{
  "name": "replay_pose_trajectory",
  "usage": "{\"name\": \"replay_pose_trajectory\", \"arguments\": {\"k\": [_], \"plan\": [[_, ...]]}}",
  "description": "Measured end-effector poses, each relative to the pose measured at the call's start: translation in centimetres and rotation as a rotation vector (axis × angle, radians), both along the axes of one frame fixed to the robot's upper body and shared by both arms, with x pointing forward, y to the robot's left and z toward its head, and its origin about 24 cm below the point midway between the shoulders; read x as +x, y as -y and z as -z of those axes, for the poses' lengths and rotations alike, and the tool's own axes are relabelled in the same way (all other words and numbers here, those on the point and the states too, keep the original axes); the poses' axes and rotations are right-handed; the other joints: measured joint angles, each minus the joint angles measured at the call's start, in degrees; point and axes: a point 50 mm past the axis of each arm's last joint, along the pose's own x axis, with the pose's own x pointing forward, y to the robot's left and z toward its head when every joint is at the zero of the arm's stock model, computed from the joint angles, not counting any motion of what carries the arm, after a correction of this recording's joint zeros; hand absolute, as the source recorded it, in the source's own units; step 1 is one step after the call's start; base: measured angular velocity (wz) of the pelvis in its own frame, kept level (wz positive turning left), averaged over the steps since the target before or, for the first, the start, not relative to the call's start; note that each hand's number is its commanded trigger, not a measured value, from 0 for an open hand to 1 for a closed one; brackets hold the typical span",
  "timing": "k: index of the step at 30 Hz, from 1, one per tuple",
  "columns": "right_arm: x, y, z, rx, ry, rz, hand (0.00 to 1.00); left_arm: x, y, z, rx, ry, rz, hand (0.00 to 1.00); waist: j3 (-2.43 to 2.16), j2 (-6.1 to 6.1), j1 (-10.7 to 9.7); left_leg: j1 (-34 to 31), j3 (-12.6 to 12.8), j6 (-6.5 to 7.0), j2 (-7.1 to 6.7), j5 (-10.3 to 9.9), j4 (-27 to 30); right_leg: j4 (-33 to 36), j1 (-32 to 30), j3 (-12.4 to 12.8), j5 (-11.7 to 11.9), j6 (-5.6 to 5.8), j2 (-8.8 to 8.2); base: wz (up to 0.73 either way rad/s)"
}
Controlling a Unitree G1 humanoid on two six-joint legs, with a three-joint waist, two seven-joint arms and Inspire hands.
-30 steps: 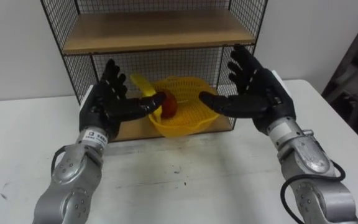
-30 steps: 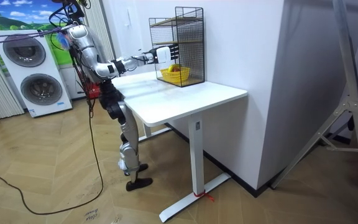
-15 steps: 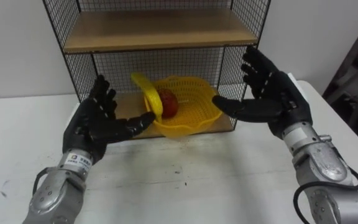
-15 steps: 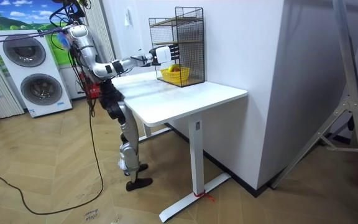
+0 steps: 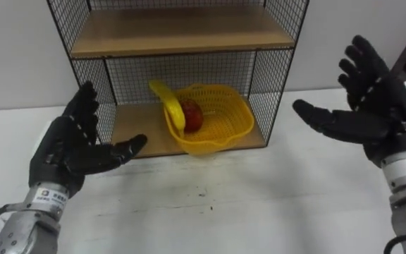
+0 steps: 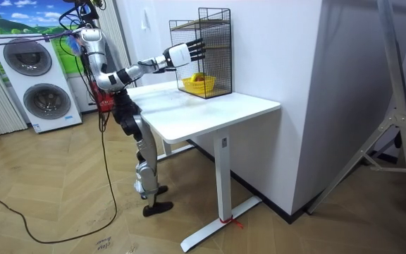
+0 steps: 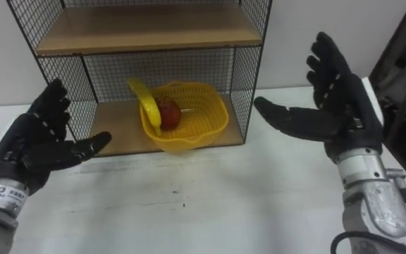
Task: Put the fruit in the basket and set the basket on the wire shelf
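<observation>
- While the yellow basket [image 5: 228, 130] sits on the lower board of the wire shelf [image 5: 275, 85], its front edge pokes out past the shelf's open front, over the tabletop [image 5: 210, 204].
- Inside the basket lie one banana [image 5: 169, 106] and one red apple [image 5: 192, 116]. The banana leans on the rim at the basket's 10 o'clock, and the apple touches it on its 3 o'clock side.
- Both hands are clear of the basket, and neither holds anything.
- At the basket's 8 o'clock, the left hand [image 5: 65, 152] hovers over the tabletop, well apart from the basket. Its fingers are straight and spread, and its thumb points toward the shelf.
- At the basket's 3 o'clock, the right hand [image 5: 372, 116] is raised beyond the shelf's side mesh. Its fingers are spread wide and its palm is turned toward the basket.
- Counted up: one basket, two pieces of fruit, three wooden boards in the shelf (a top, a middle and a lower), and two empty hands.
- From the eye views come the fruit, the basket's overhang and the spread of the fingers. In the room view the basket is just a yellow patch low in the shelf.
- From the room view comes the robot's stance. It stands upright on the wooden floor [image 6: 62, 190] at the end of the white tabletop on the room view's left, with an arm stretched toward the shelf.
- Behind the robot, at 9 o'clock in the room view, stand two washing machines [image 6: 30, 67].
</observation>
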Motion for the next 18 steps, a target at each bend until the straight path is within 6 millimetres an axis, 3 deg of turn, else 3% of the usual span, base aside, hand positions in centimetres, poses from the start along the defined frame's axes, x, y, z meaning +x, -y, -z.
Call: {"name": "replay_pose_trajectory", "arguments": {"k": [7,9,18], "plan": [[-1.7,4.2,-2.4,-0.020,0.090,0.275,0.00,-1.0,-3.8,-3.8,0.085,0.135,-0.151,0.00,-0.01,0.27,-0.57,-1.08,-0.33,-0.20,0.05,0.13,-0.22,0.09,-1.09,-0.19,0.02,-0.01,0.09,0.00],[-2.5,5.5,-3.5,-0.056,0.126,0.372,0.00,-2.1,-6.0,-6.0,0.142,0.214,-0.279,0.00,0.08,0.44,-0.71,-1.39,-0.37,-0.28,0.09,0.19,-0.23,-0.08,-1.32,-0.26,0.14,0.08,0.14,0.04],[-7.7,10.3,-7.5,-0.127,0.314,0.829,0.00,-8.5,-13.4,-10.8,0.265,0.385,-0.925,0.00,-0.25,0.82,0.16,-2.01,-0.60,-0.25,0.13,0.07,0.03,0.23,-1.69,-0.53,-0.36,-0.31,0.12,0.02]]}}
